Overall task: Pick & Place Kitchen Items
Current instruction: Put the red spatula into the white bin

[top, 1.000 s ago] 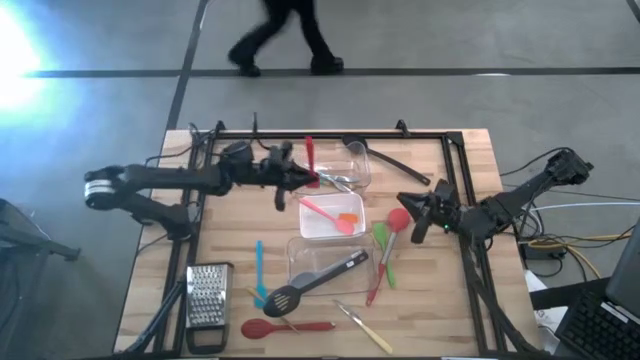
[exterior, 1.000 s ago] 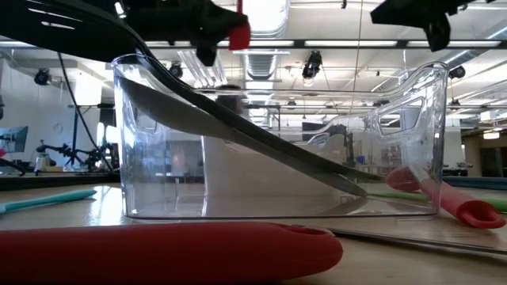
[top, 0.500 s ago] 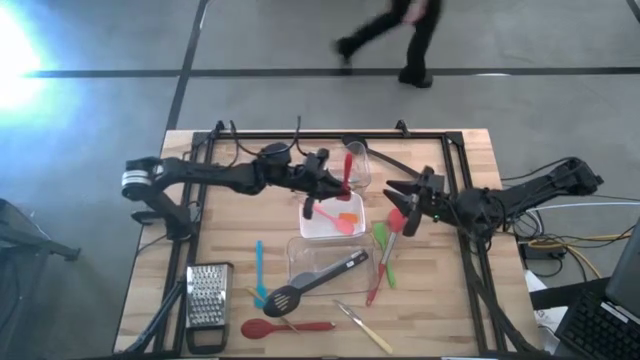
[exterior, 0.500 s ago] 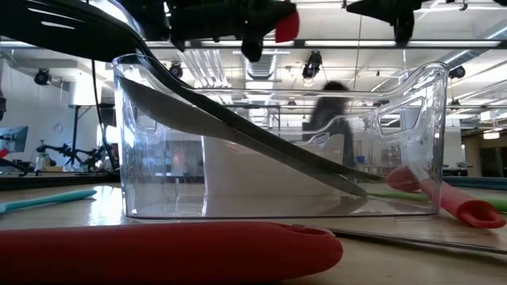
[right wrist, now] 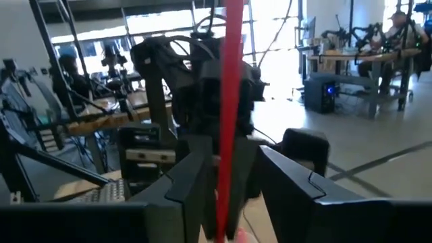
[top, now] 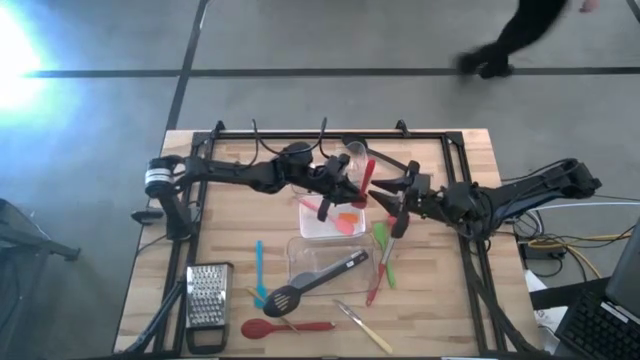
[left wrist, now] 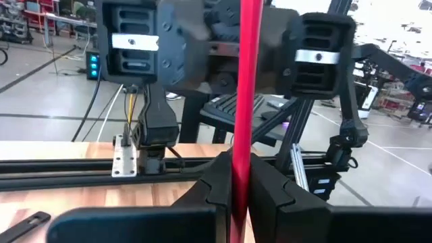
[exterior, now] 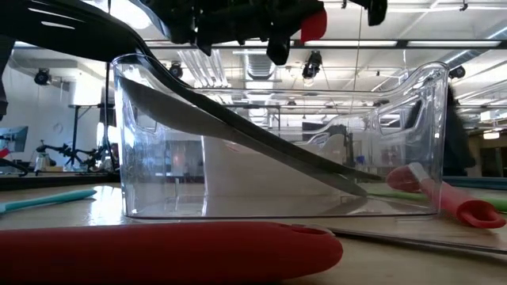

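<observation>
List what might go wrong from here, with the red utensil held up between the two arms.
1. The left gripper clamps the red utensil, while the right gripper has its fingers apart on either side of the handle. If the left lets go before the right closes, the utensil probably drops toward the clear tub below.
2. The two grippers are very close together, so a small misjudged move could knock them together.

A robotics lab or workshop: a wooden table on bare concrete floor, a person walking past at 1 o'clock, ceiling ducts, strip lights, workbenches with equipment beyond.
</observation>
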You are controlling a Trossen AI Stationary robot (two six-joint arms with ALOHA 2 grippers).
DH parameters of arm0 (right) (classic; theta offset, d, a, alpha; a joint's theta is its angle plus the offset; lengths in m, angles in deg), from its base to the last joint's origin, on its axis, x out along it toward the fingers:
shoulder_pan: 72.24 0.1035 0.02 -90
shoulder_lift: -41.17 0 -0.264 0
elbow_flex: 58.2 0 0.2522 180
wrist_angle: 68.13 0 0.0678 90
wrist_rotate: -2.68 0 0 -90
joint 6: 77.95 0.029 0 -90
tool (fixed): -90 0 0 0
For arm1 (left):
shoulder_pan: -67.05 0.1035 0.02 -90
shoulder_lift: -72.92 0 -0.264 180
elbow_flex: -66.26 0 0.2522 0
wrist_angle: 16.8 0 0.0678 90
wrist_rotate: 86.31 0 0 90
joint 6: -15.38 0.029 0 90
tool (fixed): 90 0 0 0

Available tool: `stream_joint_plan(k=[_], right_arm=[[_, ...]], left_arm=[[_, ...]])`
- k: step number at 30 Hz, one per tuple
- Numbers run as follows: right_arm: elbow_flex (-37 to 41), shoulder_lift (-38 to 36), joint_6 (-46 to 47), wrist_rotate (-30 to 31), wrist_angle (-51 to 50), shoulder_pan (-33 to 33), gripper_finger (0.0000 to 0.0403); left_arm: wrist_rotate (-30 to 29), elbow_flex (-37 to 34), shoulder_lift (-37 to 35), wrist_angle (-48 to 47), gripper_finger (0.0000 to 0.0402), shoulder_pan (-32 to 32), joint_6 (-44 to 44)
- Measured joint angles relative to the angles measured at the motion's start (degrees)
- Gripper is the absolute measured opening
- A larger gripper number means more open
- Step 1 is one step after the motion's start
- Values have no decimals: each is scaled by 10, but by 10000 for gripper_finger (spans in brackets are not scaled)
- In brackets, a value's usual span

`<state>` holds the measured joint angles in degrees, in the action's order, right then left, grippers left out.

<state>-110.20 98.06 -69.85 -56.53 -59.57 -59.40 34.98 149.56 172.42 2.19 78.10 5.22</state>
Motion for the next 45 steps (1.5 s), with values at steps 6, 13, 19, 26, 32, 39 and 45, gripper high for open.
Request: stream_joint_plan(k=[6,13,19,26,32,39,45], right_arm=[[-55,40,-22,0,-43,-2,111],[-99,70,-18,3,-75,-9,77],[-127,70,6,2,-138,-9,16],[-147,69,-8,1,-168,-9,12],[-192,66,18,2,-285,-21,12],[-225,101,76,-131,-369,-100,12],[-223,191,116,-265,-369,-171,12]], left_arm=[[2,1,0,-4,25,0,1],[12,0,-1,-4,25,0,1],[12,0,-1,-6,25,0,16],[21,0,-13,-59,93,1,13],[-122,-1,-101,-285,209,4,111],[-311,-5,-225,-472,260,4,155],[-372,-5,-301,-499,259,5,159]])
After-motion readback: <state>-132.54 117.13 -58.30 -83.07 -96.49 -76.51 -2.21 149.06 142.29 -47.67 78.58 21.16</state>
